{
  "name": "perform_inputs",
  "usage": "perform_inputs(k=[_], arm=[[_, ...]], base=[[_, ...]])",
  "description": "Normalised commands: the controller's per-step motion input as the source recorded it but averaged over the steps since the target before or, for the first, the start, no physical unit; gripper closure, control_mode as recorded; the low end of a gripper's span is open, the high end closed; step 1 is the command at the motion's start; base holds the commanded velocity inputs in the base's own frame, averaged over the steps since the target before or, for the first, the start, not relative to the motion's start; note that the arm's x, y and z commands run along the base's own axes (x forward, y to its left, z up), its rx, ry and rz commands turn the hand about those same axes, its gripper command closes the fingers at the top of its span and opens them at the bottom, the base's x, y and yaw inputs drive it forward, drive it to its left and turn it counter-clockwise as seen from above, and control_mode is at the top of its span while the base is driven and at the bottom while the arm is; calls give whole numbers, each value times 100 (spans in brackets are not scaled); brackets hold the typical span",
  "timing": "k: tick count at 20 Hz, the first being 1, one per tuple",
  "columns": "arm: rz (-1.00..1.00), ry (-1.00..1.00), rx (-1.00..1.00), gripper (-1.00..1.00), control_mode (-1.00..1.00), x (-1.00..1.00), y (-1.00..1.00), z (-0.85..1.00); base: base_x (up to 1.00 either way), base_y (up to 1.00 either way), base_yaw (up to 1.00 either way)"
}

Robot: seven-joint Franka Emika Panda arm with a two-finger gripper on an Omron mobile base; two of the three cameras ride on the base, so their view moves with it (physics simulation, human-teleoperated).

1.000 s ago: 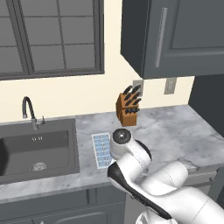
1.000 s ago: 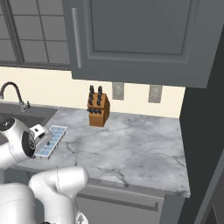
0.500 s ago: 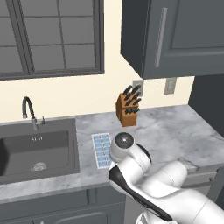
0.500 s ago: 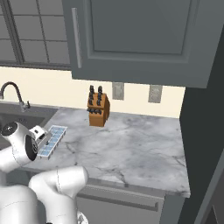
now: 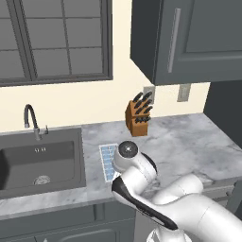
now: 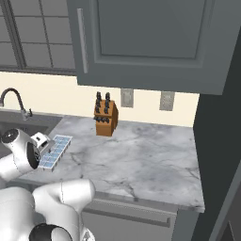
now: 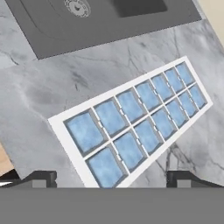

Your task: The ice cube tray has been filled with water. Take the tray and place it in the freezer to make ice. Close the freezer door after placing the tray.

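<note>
Room: simulated kitchen, grey marble counter under dark wall cabinets, cream wall, window at left.
Sink: dark basin set in the counter's left end, curved tap behind it; in the hand view the basin and its drain lie along the top.
Tray: flat on the counter just right of the sink, long side running away from the robot; two rows of pale-blue water cells. From the right base view it lies at the counter's left, partly behind the arm.
Gripper: above the tray's near end, looking down on it; the two fingertips stand wide apart, one at each side of the tray's near end, holding nothing. Cannot tell whether they touch it.
Knife block: upright at the back wall, beyond and right of the tray, well apart from it.
Outlets: two on the wall right of the block.
</note>
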Motion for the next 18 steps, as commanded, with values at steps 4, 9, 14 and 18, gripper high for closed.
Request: perform_inputs(k=[4,9,14,18], arm=[[0,0,-1,-100,-100,0,29,-16],[8,0,-3,-100,-100,0,6,-22],[16,0,-3,-100,-100,0,-3,-23],[19,0,-4,-100,-100,0,-5,-28]], base=[[0,0,0],[0,0,0],[0,0,0],[0,0,0]])
